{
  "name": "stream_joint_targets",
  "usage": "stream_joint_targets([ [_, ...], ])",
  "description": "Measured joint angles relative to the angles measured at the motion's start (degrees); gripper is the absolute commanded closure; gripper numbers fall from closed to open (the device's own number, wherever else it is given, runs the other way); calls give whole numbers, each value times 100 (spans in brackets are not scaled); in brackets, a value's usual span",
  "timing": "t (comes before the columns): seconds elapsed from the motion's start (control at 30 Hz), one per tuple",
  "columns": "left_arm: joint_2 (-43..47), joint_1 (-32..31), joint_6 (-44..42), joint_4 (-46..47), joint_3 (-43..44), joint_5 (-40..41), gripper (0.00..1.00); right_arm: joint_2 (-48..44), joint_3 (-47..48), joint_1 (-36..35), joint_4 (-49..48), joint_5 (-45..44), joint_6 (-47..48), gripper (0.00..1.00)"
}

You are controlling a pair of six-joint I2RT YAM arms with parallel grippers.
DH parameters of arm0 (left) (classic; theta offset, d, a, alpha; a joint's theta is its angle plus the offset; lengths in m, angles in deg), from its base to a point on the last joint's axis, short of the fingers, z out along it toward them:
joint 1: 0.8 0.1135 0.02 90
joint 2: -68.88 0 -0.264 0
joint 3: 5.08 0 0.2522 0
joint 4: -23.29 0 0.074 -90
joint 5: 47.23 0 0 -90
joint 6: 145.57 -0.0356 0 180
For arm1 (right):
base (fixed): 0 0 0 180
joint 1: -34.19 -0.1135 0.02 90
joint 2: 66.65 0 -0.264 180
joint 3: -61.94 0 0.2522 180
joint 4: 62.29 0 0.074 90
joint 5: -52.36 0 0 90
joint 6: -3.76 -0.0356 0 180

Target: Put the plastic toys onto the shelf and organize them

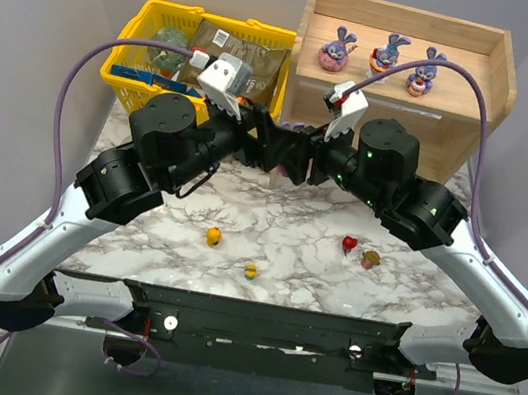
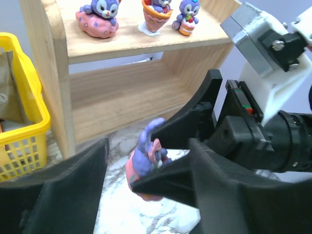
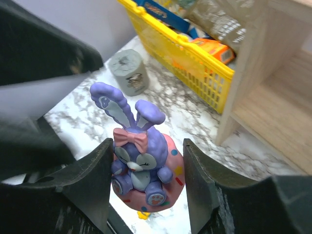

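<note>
A purple-blue bunny on a pink base [image 3: 141, 165] hangs above the marble table between the fingers of my right gripper [image 3: 146, 163], which is shut on it. In the left wrist view the bunny [image 2: 144, 163] sits between the wide-open jaws of my left gripper [image 2: 124, 170], about midway between them. In the top view both grippers, left [image 1: 274, 147] and right [image 1: 303, 156], meet in front of the wooden shelf [image 1: 415, 20] and hide the bunny. Three bunnies [image 1: 388, 52] stand on the top tier. Small toys lie on the table: yellow [image 1: 213, 236], yellow [image 1: 250, 270], red [image 1: 349, 243], tan-pink [image 1: 370, 260].
A yellow basket [image 1: 151, 27] with packets and a green ball stands left of the shelf. A grey cylinder [image 3: 127, 72] stands on the table near the basket. The shelf's lower tier [image 2: 122, 92] shows bare wood. The arms' black base rail [image 1: 253, 323] runs along the near edge.
</note>
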Motion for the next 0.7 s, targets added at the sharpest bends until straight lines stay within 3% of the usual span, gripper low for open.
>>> stream_joint_targets([
  [0.03,26,0,0,2,0,52,7,17,68,0,105,-114,-13,99],
  [0.13,107,0,116,-31,-4,501,2,59,354,17,496,-643,-28,99],
  [0.33,328,9,317,-173,-114,1342,1,63,1106,507,1344,-1510,-24,99],
  [0.7,393,13,557,-431,-479,1381,1,-592,1921,1722,1939,-2588,363,99],
])
